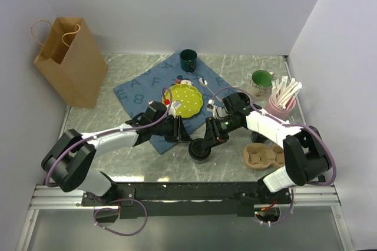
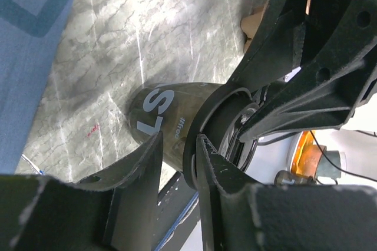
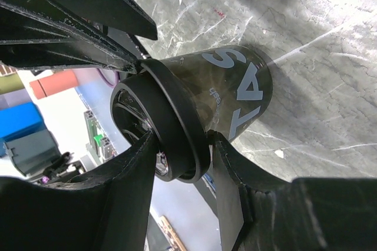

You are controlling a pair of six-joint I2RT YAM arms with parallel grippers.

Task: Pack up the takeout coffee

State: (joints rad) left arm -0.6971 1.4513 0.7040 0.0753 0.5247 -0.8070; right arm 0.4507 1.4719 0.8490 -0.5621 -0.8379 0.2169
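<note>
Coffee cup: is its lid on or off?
On. The round black lid sits snug over the rim of the cup in both wrist views.

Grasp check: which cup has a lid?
The black takeout cup at the front; dark green mug, green-lined mug and pink cup are open.

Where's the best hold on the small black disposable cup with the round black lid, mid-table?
Take the small black disposable cup by its tapered side wall just under the round black lid, coming in level from the side. The cup looks upright and narrows downward, so the wider lid rim should stop it slipping through.
</note>
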